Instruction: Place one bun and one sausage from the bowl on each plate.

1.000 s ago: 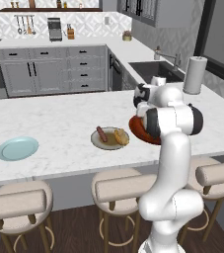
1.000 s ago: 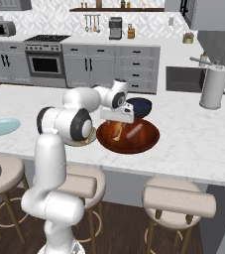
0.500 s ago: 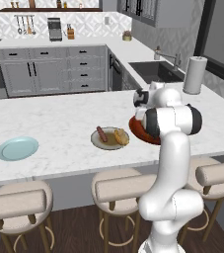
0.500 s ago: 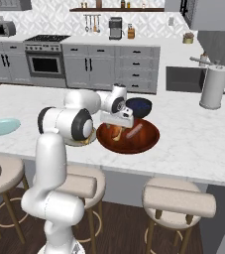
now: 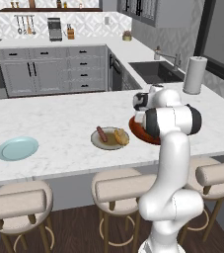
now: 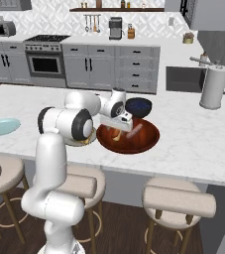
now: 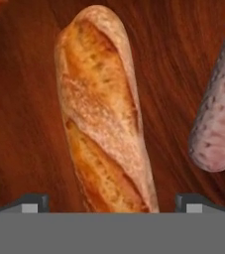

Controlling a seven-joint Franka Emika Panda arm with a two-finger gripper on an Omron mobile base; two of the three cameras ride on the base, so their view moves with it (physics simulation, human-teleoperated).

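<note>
The reddish-brown bowl (image 6: 148, 141) (image 5: 137, 129) sits on the island counter, right of the beige plate (image 5: 97, 144). That plate holds a sausage (image 5: 101, 133) and a bun (image 5: 121, 137). The pale blue plate (image 5: 17, 148) (image 6: 2, 126) lies bare at the far left. My gripper (image 6: 118, 132) (image 7: 114, 203) is open, low inside the bowl. A golden bun (image 7: 104, 114) lies lengthwise between the fingertips (image 7: 34, 202), which straddle its near end without touching it. A pinkish sausage (image 7: 218, 114) (image 6: 136, 130) lies beside the bun in the bowl.
A dark blue bowl (image 6: 138, 105) stands just behind the brown bowl. A paper towel roll (image 6: 213, 87) and the sink (image 5: 155, 71) are at the far right. Stools (image 5: 121, 188) line the counter's near edge.
The hand has come down toward the bowl over the bun. The jaws stayed open and the food has not moved.
</note>
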